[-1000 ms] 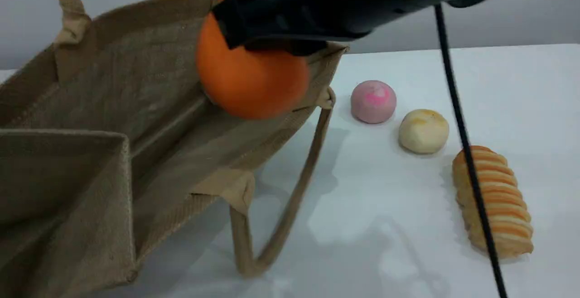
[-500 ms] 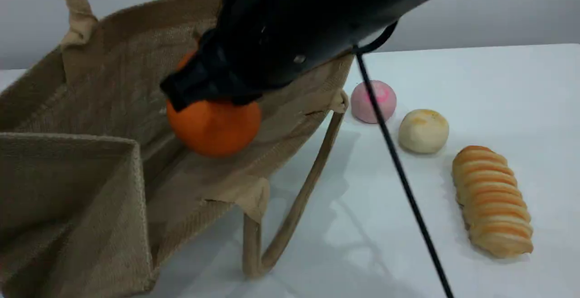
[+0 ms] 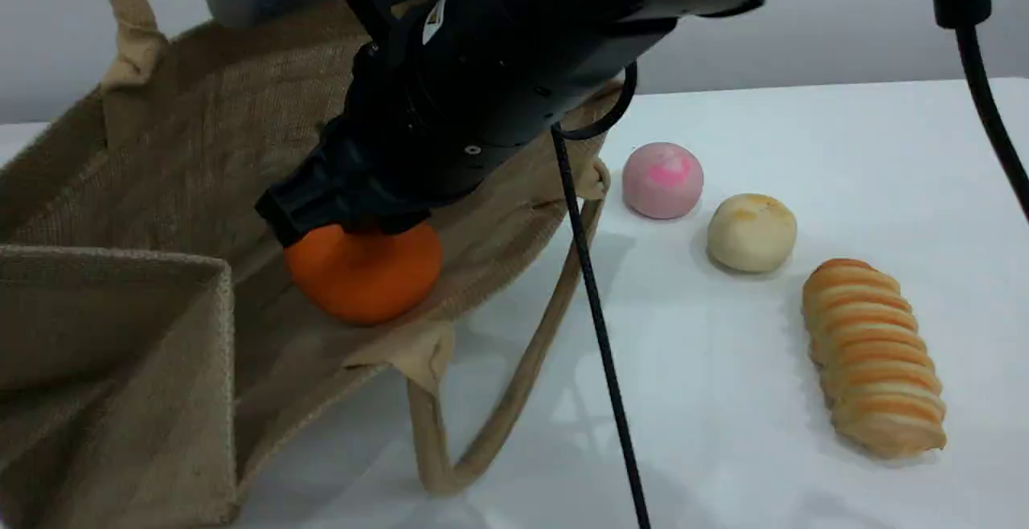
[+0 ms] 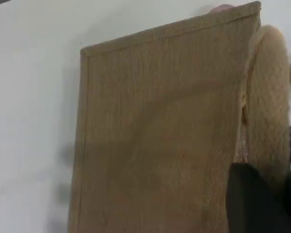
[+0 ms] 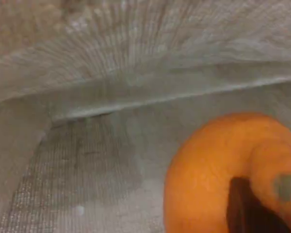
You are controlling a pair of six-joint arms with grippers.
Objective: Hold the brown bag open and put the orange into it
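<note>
The brown bag (image 3: pixel 161 191) lies open on its side at the left of the scene view, mouth toward the camera. One handle (image 3: pixel 120 6) runs taut up past the top edge. The left wrist view shows the bag's outer wall (image 4: pixel 160 136) and that beige handle (image 4: pixel 269 97) leading down to my left gripper (image 4: pixel 262 199), which is shut on it. Inside the bag sits the orange (image 3: pixel 363 273), touching the lower wall. My right gripper (image 3: pixel 346 219) comes down on it from above, shut on its knobby neck. In the right wrist view a dark fingertip (image 5: pixel 245 211) presses beside the orange's (image 5: pixel 208 179) bump.
The bag's other handle (image 3: pixel 482 449) loops out onto the white table (image 3: pixel 723 432). To the right lie a pink bun (image 3: pixel 662 179), a pale bun (image 3: pixel 752 232) and a striped bread loaf (image 3: pixel 875 356). A black cable (image 3: pixel 599 328) hangs across the middle.
My right arm has carried the orange down and to the left, from the bag's upper rim to deep inside it. The bag has shifted slightly.
</note>
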